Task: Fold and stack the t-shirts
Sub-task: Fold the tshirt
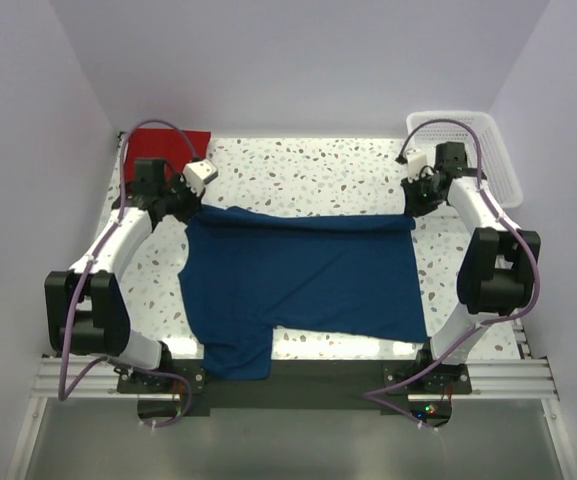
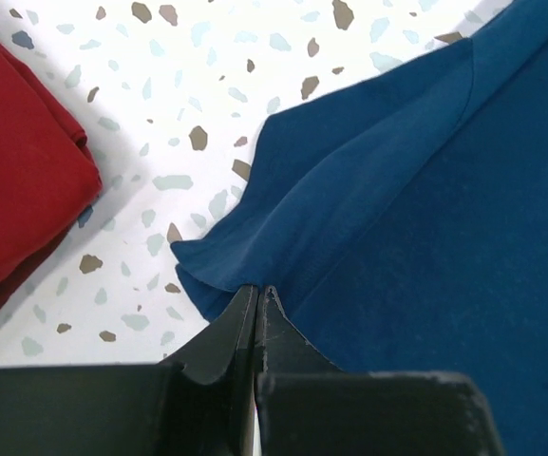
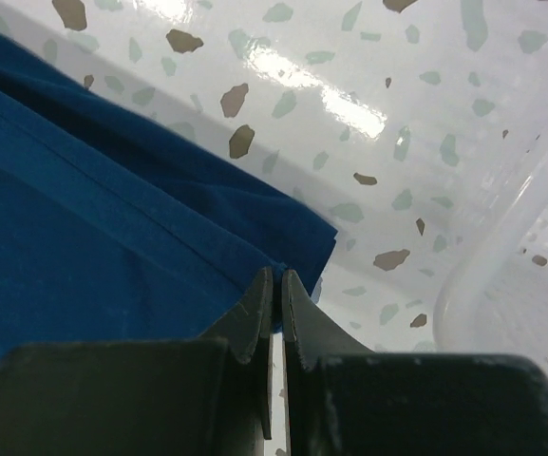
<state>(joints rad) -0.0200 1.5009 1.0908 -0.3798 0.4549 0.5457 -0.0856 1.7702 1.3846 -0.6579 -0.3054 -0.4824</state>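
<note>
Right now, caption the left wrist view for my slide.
Left gripper shut on a corner of the navy t-shirt, folded red t-shirt lying apart on the speckled table.

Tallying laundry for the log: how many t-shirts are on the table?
2. The navy t-shirt lies spread mid-table, its far corners pinched by the left gripper and right gripper. The red t-shirt sits folded at the far left corner. None seems hidden.

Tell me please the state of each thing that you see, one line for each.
navy t-shirt: spread flat, far edge folded over, held at both far corners.
red t-shirt: folded, lying at far left.
left gripper: shut on navy t-shirt.
right gripper: shut on navy t-shirt.
white basket: upright, far right, nothing visible inside.
</note>
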